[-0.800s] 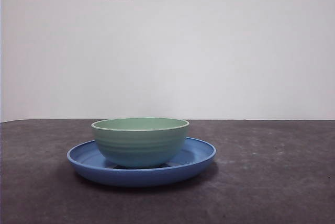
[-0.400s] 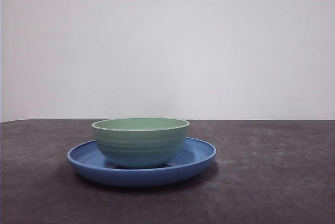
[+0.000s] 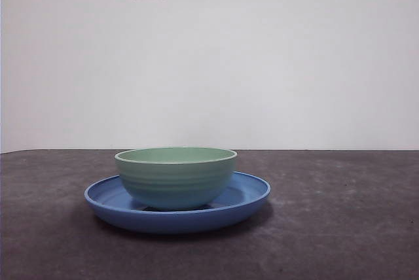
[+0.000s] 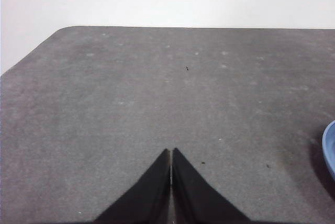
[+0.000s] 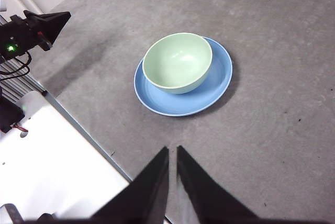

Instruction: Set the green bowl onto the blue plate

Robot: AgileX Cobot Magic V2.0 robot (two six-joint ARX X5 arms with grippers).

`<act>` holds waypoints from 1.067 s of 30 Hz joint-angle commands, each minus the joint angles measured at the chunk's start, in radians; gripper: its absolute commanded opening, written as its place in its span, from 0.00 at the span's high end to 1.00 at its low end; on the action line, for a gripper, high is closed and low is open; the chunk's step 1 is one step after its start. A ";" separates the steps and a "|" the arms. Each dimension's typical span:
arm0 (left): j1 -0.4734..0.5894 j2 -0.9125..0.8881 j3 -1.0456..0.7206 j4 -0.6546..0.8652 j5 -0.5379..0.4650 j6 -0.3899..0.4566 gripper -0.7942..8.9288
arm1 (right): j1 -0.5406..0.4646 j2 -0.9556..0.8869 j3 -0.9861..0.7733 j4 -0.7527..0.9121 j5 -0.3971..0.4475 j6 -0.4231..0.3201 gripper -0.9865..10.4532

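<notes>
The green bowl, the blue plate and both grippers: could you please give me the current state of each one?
green bowl: upright, empty, resting on the plate.
blue plate: flat on the table, carrying the bowl.
left gripper: shut, empty, over bare table beside the plate.
right gripper: shut or nearly so, empty, high above and clear of the dishes.

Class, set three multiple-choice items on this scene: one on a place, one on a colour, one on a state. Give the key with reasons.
1. Where is the bowl?
A. on the plate
B. beside the plate
C. under the plate

2. What colour is the plate?
A. red
B. blue
C. white

3. How is the right pincer?
A. gripping the bowl
B. wide open
C. shut, holding nothing

Key: 1 A, the bowl sits inside the plate's rim. 2 B, the rim shows blue in every view. 3 C, its jaws nearly meet, clear of the dishes.
</notes>
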 commanded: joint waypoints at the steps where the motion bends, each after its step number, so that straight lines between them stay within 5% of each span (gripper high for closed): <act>1: 0.001 -0.002 -0.021 -0.005 0.008 0.015 0.91 | 0.005 0.003 0.018 0.010 -0.005 -0.011 0.89; 13: 0.001 -0.002 -0.020 -0.004 0.008 0.015 0.91 | -0.003 -0.001 0.016 0.014 0.004 -0.011 0.89; 19: 0.001 -0.002 -0.020 -0.005 0.008 0.015 0.91 | -0.147 -0.055 -0.035 0.041 -0.024 -0.017 0.89; 21: 0.001 -0.002 -0.020 -0.004 0.008 0.015 0.91 | -0.212 -0.109 -0.113 0.150 -0.005 -0.065 0.89; 28: 0.001 -0.002 -0.020 -0.005 0.008 0.015 0.91 | -0.373 -0.351 -0.556 0.742 0.049 -0.059 0.89; 32: 0.001 -0.002 -0.020 -0.005 0.008 0.015 0.91 | -0.415 -0.440 -0.769 0.960 0.185 -0.047 0.89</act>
